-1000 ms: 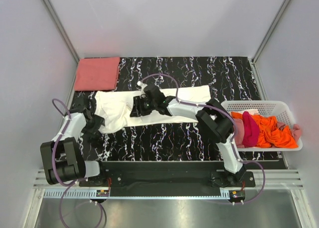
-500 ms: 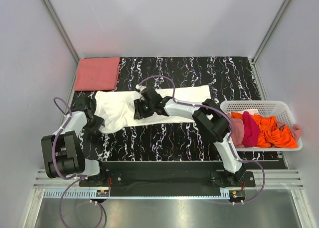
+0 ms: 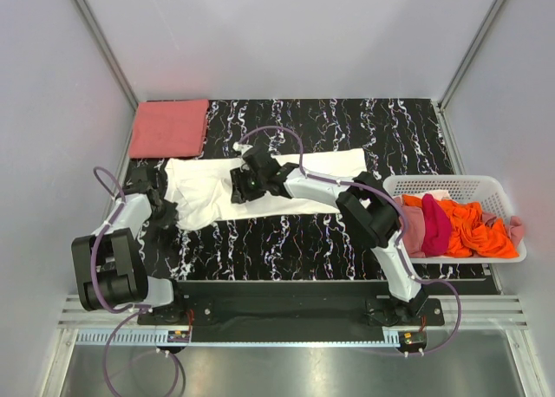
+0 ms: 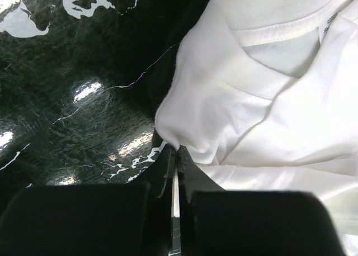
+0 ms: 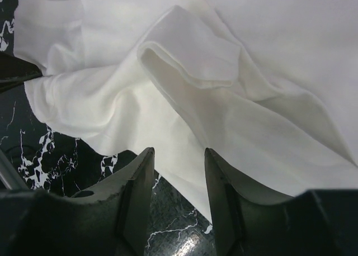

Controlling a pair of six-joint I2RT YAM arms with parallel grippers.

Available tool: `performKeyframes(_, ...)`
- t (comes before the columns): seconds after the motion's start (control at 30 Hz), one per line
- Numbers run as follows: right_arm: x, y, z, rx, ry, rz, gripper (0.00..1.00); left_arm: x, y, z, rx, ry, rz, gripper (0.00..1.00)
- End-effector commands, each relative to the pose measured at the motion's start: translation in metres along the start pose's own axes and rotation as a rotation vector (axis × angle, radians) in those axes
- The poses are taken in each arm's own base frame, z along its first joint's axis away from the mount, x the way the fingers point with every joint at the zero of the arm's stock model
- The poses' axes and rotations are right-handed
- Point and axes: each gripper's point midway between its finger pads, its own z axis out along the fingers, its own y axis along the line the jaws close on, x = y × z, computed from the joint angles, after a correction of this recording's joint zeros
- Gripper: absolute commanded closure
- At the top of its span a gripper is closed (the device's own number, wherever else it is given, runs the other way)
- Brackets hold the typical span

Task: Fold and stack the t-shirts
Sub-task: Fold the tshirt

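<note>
White t-shirt (image 3: 334, 165) cloth is being pinched at its near-left corner by the tightly closed left fingers (image 4: 163, 169), while the right fingers (image 5: 137, 183) are hovering half-open over its middle, gripping nothing. It is lying spread across the table (image 3: 390, 128). One pink t-shirt (image 3: 170, 126) is lying folded at the far left. More t-shirts (image 3: 473, 228) are waiting in the basket (image 3: 434, 182) on the right, so most folding seems to be lying ahead.

Matt white cloth t-shirt (image 4: 268, 99); glossy marbled tabletop (image 4: 72, 99).
</note>
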Motion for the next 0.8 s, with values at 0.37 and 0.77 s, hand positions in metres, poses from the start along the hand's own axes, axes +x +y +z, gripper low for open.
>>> performKeyframes(0.37, -0.037, 0.019, 0.011, -0.025, -0.053, -0.023, 0.96, -0.043, -0.042, -0.028, 0.108, -0.138, 0.02, 1.0)
performKeyframes(0.77, -0.085, 0.035, -0.02, -0.122, -0.12, 0.098, 1.0, -0.05, -0.047, -0.019, 0.032, -0.097, 0.024, 0.93)
